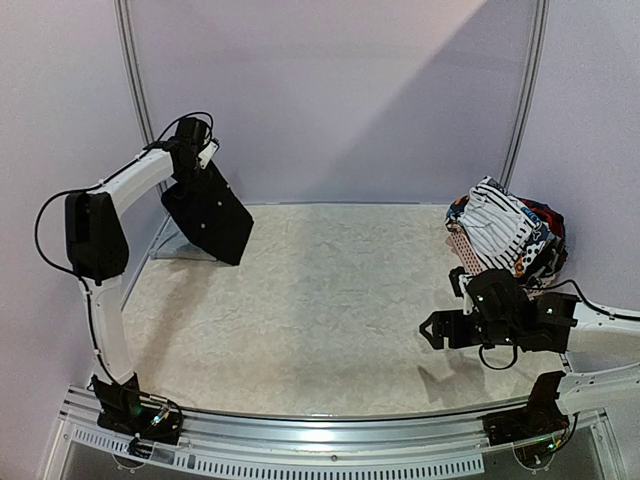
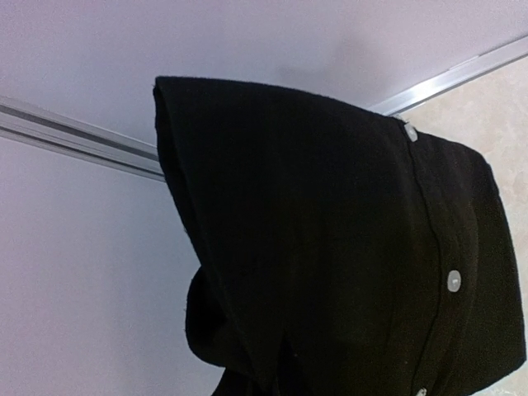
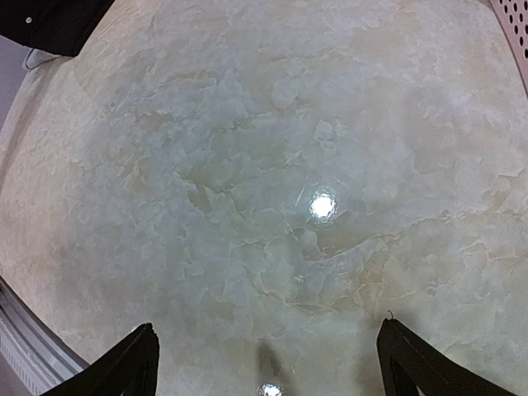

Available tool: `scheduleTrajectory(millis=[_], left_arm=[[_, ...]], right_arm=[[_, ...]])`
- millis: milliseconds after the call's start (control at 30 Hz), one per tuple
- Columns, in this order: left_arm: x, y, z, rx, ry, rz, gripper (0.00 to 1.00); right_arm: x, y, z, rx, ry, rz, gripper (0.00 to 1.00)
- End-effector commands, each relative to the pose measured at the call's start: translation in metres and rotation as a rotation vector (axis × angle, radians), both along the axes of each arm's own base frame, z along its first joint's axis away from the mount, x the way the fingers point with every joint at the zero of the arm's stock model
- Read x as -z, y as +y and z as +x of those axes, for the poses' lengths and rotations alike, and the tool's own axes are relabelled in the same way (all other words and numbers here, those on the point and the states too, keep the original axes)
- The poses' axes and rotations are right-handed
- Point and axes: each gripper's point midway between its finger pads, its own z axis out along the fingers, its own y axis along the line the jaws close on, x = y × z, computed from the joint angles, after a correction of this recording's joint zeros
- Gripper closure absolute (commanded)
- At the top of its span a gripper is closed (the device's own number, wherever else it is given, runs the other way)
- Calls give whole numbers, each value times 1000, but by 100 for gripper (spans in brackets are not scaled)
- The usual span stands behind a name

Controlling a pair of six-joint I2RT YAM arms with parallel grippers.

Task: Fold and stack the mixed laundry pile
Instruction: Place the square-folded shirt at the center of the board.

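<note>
The laundry pile is sitting at the counter's far right. The black buttoned garment is hanging far left, my left tool clamping it. My right tool is hovering spread apart. Next, I judge, I should be laying it, already folded, on the stack at the far left.

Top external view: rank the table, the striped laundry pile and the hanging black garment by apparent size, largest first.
1. table, clearly largest
2. laundry pile
3. black garment
The last two are close. The garment hangs raised, nearer the camera, so their order is unsure.
</note>
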Motion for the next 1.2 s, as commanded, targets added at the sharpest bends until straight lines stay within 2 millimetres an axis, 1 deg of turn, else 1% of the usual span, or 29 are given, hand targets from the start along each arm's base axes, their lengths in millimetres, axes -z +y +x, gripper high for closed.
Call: scheduleTrajectory(millis=[0, 100, 267, 400, 533, 700, 767, 1067, 1133, 1167], left_arm=[[-3, 29, 19, -60, -54, 67, 100], [-2, 42, 21, -89, -59, 89, 100], [-8, 56, 24, -116, -95, 86, 100], [-5, 66, 27, -134, -103, 77, 100], [7, 73, 31, -146, -86, 86, 100], [32, 85, 34, -175, -53, 109, 100], [38, 90, 36, -191, -50, 123, 100], [45, 107, 39, -275, -71, 203, 100], [43, 109, 38, -292, -78, 211, 98], [41, 112, 36, -309, -86, 217, 94]], right_arm=[[8, -2, -3, -2, 21, -16, 8], [10, -2, -3, 1, 29, -17, 8], [14, 3, -2, -3, 43, -18, 8], [21, 6, -1, -10, 63, -29, 8], [26, 8, -1, -11, 75, -39, 8], [28, 9, -1, -16, 81, -42, 8], [30, 8, -1, -15, 83, -44, 8], [32, 7, -3, -8, 91, -40, 8], [32, 7, -3, -7, 93, -40, 8], [32, 7, -3, -7, 93, -39, 9]])
